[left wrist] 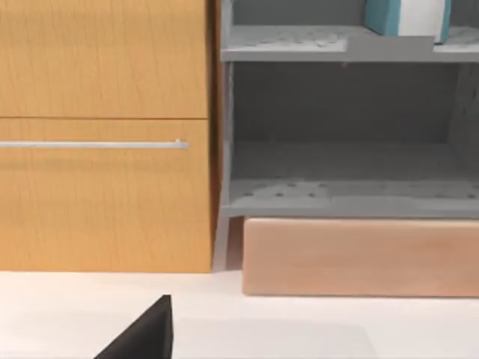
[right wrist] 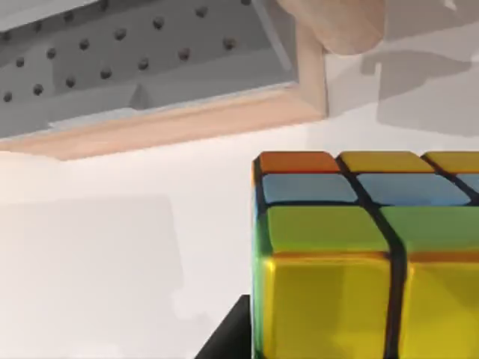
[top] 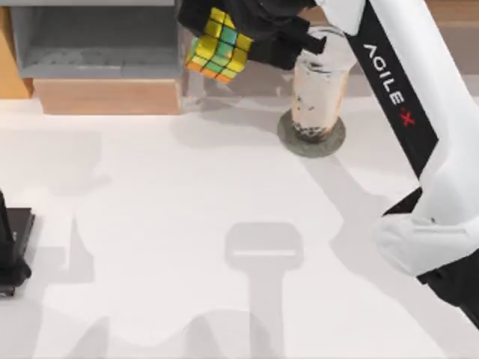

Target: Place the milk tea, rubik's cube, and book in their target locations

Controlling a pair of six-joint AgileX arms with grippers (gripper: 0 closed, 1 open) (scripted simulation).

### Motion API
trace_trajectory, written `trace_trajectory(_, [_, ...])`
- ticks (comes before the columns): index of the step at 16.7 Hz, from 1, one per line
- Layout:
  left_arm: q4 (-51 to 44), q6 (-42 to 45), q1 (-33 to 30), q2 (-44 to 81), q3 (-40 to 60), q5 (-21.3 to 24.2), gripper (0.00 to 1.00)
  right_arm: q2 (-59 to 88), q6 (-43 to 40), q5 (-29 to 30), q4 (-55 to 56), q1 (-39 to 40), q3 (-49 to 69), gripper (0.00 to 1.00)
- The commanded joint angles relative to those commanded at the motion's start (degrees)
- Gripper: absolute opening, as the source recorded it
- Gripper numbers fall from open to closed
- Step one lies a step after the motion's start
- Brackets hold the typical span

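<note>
While the right gripper (top: 247, 34) carries the rubik's cube (top: 218, 45) aloft at the far edge of the table (top: 187, 247), just right of the grey shelf unit (top: 97, 45), the task stands partly done. The cube is clamped at the gripper's dark tip, tilted, with yellow, green, orange and light-blue stickers showing; in the right wrist view it (right wrist: 367, 254) hangs above the white table with the shelf's wooden plinth (right wrist: 187, 123) beyond it. The milk tea (top: 318, 93) stands upright on a round grey coaster (top: 311, 134), just right of the cube and partly crossed by the right arm; this is judged to be its target. The book (left wrist: 408, 16) stands on an upper grey shelf in the left wrist view, its teal cover and white pages cut off by the frame, so it too is judged placed. What remains, by judgement, is setting the cube down at its own place. The left gripper (top: 9, 250) is parked at the near left edge of the table, largely cut off; whether its claw is wide or narrow cannot be told. The cube's target spot is not identifiable, and the right fingers are mostly hidden behind the cube
</note>
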Motion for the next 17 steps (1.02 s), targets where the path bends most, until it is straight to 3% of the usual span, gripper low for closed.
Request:
trace_trajectory(8, [0.0,0.0,0.0,0.0,0.0,0.0,1.0,0.5,-12.3,-4.3,12.0,-9.7,30.7,0.0])
trace_trajectory(17, [0.0,0.0,0.0,0.0,0.0,0.0,1.0,5.3,-25.9,-8.2,17.4,-22.7,45.3,0.0])
